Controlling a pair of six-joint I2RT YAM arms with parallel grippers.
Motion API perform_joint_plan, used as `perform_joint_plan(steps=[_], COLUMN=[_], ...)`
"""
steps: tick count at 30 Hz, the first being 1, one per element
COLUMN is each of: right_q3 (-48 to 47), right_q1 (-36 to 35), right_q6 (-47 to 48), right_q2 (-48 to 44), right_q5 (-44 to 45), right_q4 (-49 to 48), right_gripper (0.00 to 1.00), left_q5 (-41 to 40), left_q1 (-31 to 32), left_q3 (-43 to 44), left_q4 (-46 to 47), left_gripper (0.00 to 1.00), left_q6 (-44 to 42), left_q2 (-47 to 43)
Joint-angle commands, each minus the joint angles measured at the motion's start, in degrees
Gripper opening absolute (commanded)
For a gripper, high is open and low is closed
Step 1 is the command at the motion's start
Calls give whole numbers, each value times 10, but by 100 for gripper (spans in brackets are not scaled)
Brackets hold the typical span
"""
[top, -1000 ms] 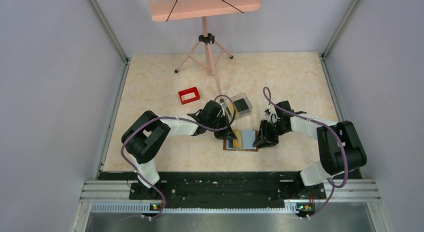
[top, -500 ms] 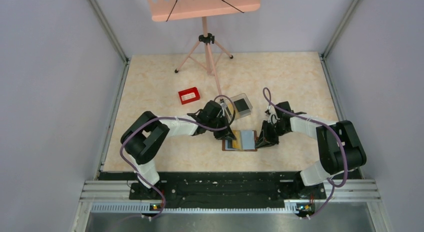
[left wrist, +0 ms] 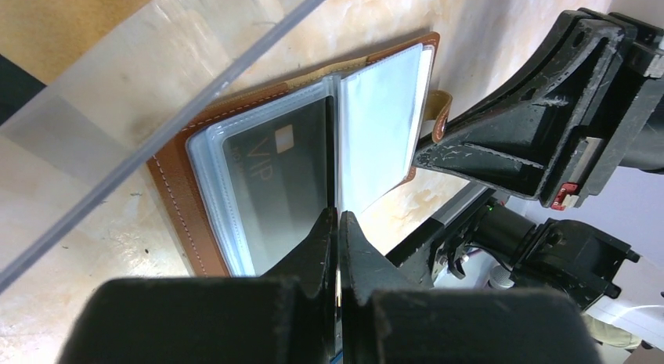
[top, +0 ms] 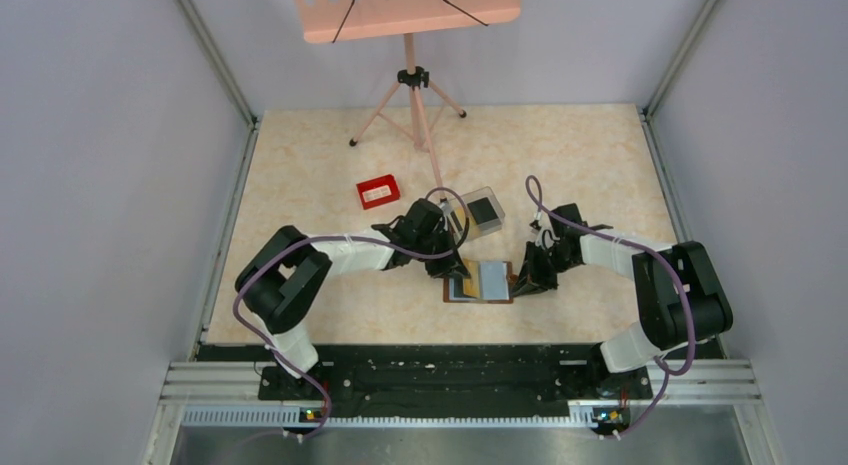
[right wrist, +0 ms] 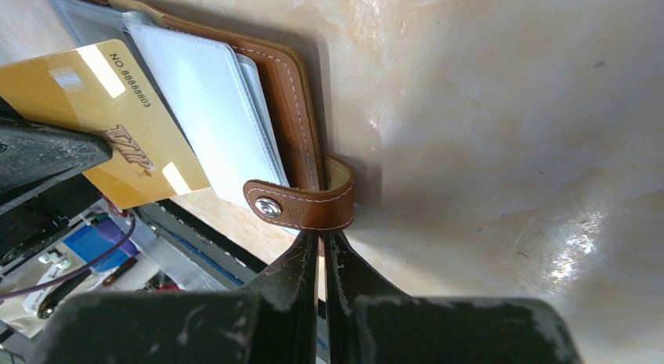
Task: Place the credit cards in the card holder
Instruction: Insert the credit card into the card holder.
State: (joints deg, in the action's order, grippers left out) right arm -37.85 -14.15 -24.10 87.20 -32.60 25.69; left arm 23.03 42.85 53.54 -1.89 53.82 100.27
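Note:
The card holder (top: 492, 282) lies open on the table, brown leather (left wrist: 174, 193) with clear sleeves; a black VIP card (left wrist: 274, 176) sits in a left sleeve. My left gripper (top: 454, 269) (left wrist: 337, 221) is shut on a tan-yellow credit card (right wrist: 110, 106), edge-on over the holder's spine. My right gripper (top: 523, 276) (right wrist: 321, 237) is shut at the holder's right edge. Its tips meet on the lower edge of the snap strap (right wrist: 301, 203), with a brown sliver between them.
A clear plastic box (top: 483, 209) with something black inside stands just behind the holder, close to the left wrist. A small red tray (top: 378, 192) lies further back left. A pink tripod (top: 412, 115) carrying a pink board (top: 405, 7) stands at the back.
The right gripper's jaws have closed at the strap and it has stayed almost in place. The left gripper has stayed shut on the tan-yellow card, almost still.

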Motion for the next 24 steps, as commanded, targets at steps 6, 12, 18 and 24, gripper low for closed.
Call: perform_joint_plan(steps=[6, 12, 18, 24], right_q3=[10, 11, 11, 12], right_q1=[-6, -5, -6, -6], right_q6=[0, 0, 1, 0], right_q2=[2, 2, 4, 4], right_q5=[3, 2, -1, -4], right_q4=[-13, -13, -15, -17], right_gripper=[0, 0, 0, 0], left_q5=[-1, 13, 36, 42], left_q1=[-1, -3, -2, -2], left_q3=[16, 16, 31, 24], left_q4=[1, 14, 14, 43], left_gripper=[0, 0, 0, 0], left_q6=[-7, -1, -9, 2], left_q2=[-33, -9, 27, 34])
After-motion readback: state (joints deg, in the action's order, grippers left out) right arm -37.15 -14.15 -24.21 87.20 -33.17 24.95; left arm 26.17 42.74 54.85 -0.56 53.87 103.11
